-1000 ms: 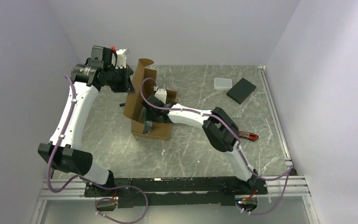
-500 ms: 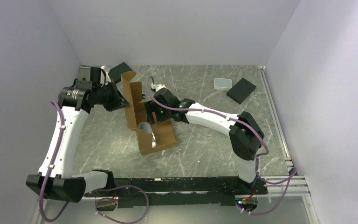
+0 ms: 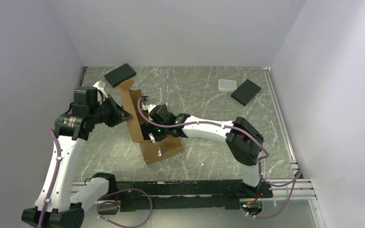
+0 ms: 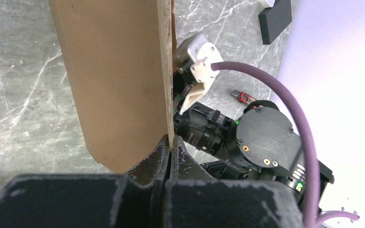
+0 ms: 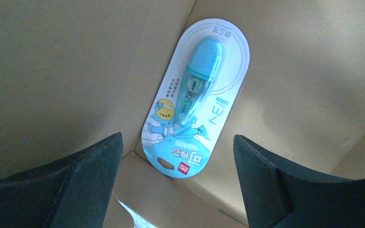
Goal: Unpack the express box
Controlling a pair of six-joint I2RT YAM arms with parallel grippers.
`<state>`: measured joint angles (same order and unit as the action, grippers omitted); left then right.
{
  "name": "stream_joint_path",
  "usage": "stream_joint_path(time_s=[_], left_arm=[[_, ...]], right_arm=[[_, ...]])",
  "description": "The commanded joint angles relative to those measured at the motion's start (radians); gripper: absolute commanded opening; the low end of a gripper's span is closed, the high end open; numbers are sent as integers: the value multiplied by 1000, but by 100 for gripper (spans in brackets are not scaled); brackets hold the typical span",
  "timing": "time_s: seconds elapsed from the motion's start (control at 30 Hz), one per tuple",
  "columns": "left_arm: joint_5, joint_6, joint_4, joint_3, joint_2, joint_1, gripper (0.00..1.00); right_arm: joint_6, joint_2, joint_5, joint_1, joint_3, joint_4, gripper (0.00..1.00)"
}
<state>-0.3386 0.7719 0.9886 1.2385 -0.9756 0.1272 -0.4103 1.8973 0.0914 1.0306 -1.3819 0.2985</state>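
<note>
Express box [image 3: 164, 149] sits left of centre on the tabletop [image 3: 204, 156], with its lid flap [image 3: 134, 114] standing upright on the left side. Left end effector [image 3: 123, 114] is clenched on the flap's edge, the cardboard pinched between both fingers. Right end effector [image 5: 177, 140] reaches into the open box, released, fingers spread wide. Beneath it a blue blister pack [image 5: 197, 95] lies flat on the box floor. One black block [image 3: 120, 74] lies far left. A second block [image 3: 246, 91] lies beside a white-grey case [image 3: 227, 85], far right.
</note>
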Motion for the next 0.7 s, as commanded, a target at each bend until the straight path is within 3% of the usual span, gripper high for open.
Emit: stream_joint_path(time_s=[0.0, 0.33, 0.5, 0.67], left_arm=[[49, -7, -11, -48, 73, -4, 0], [95, -58, -19, -109, 150, -5, 0], [123, -80, -24, -127, 174, -4, 0], [147, -111, -11, -112, 150, -4, 0]], right_arm=[[33, 46, 27, 16, -25, -63, 90], [118, 160, -16, 26, -81, 1, 94], [128, 179, -232, 28, -128, 123, 94], [130, 120, -361, 27, -97, 149, 84]])
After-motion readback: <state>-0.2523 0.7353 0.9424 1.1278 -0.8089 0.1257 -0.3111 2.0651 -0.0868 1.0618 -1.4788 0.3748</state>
